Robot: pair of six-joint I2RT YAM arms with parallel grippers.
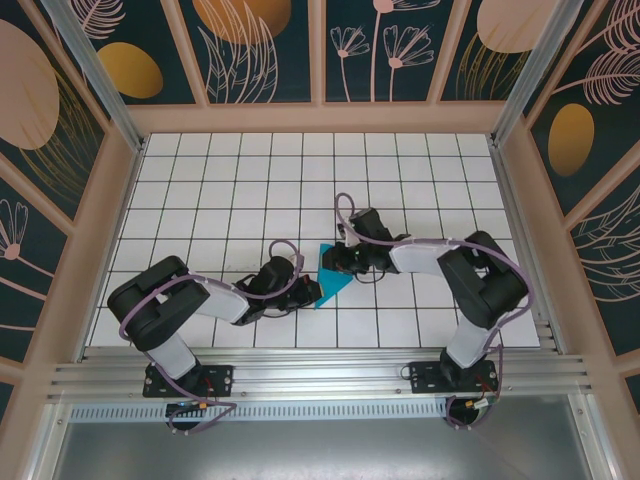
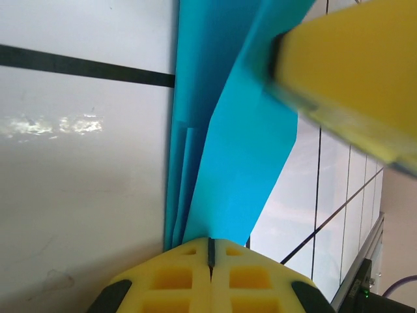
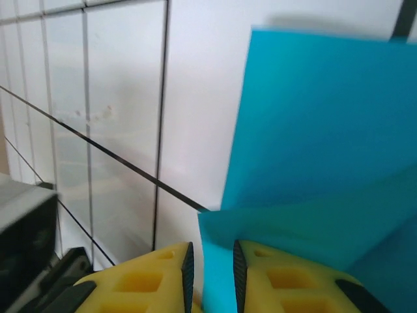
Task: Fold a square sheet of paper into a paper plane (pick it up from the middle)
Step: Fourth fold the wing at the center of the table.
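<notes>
Teal-blue is filling the middle of the action: the sheet of paper (image 1: 334, 276), creased into a narrower, layered shape, is sitting between the two grippers over the white tiled surface (image 1: 200, 180).

The left gripper (image 1: 306, 291) is biting down on it. In the left wrist view its yellow fingers (image 2: 176, 274) are pressing together with no gap between them, and the paper is fanning straight out from their tips in several folded layers. The widest flap is running up and away from this gripper toward a yellow finger of the right gripper (image 1: 333, 259), which is crossing the far end of the paper.

In the right wrist view, that gripper's own fingers (image 3: 287, 287) are standing slightly apart, a narrow slot showing between them. A corner of the paper is sitting right in that slot, and the rest is spreading ahead of the gripper and off to its right side. Bare tiles are lying to its left. The jaws are not looking clamped on the thin paper.

From above, the paper is making a pointed teal wedge, with the left gripper at its near corner and the right gripper at its far edge. Whether its underside is touching the tiles, I cannot tell.
</notes>
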